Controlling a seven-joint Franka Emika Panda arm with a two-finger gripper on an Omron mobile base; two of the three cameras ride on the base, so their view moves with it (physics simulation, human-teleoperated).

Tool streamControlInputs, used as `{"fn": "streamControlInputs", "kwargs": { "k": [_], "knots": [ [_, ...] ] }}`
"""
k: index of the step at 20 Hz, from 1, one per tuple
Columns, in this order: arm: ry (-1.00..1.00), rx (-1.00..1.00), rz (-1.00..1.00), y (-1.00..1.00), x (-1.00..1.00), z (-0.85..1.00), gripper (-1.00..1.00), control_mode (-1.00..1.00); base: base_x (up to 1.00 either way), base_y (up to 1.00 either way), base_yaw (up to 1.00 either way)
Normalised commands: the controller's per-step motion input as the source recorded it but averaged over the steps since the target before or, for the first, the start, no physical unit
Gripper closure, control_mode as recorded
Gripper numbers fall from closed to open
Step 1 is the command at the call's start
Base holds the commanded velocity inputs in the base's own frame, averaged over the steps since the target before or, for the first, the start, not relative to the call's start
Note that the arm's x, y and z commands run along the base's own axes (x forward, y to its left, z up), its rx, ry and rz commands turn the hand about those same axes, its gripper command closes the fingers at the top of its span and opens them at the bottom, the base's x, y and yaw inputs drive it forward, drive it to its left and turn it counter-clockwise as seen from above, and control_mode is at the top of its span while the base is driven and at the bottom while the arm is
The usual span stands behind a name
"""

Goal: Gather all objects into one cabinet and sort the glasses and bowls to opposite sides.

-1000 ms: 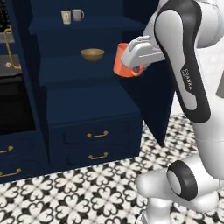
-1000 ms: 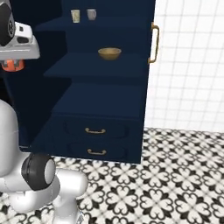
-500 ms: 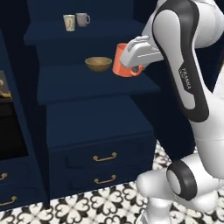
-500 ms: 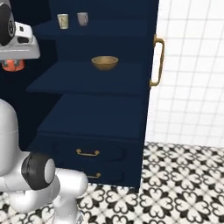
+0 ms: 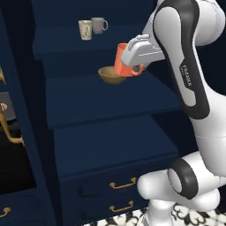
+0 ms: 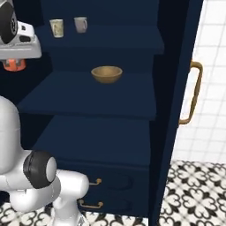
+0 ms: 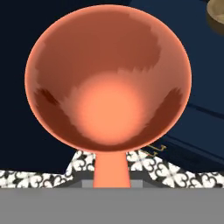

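Note:
My gripper [image 5: 134, 60] is shut on the orange-red cup [image 5: 125, 65], holding it in the air in front of the navy cabinet [image 6: 132, 44], just right of the tan wooden bowl [image 5: 110, 75]. In the right base view the cup [image 6: 14, 65] hangs under my hand at the left edge, well left of the bowl [image 6: 107, 73]. The bowl sits on the middle shelf. On the shelf above stand the cream tumbler [image 5: 85, 29] and the grey-beige mug [image 5: 99, 25]. The hand view looks straight into the cup [image 7: 108, 78], with my fingertips on either side of its handle.
The cabinet's open door with its curved brass handle [image 6: 191, 92] stands at the right. Low navy drawers with brass pulls [image 5: 122, 183] sit under the shelves. Below is a black-and-white patterned floor [image 6: 194, 194]. A white tiled wall [image 6: 214, 66] lies beyond the door.
The whole picture has grown and shifted: the base has driven closer to the cabinet. The cup stays in my grip and now sits right beside the bowl in the left base view.

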Motion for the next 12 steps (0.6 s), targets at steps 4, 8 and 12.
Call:
{"fn": "streamControlInputs", "kwargs": {
  "k": [4, 8, 12],
  "knots": [
    [0.00, 0.00, 0.00, 0.00, 0.00, 0.00, 1.00, 1.00, 0.44, 0.46, -0.01],
    [0.00, 0.00, 0.00, 0.00, 0.00, 0.00, 1.00, 1.00, 1.00, 0.02, -0.08],
    [0.00, 0.00, 0.00, 0.00, 0.00, 0.00, 1.00, 1.00, 1.00, 0.00, -0.11]
  ]
}}
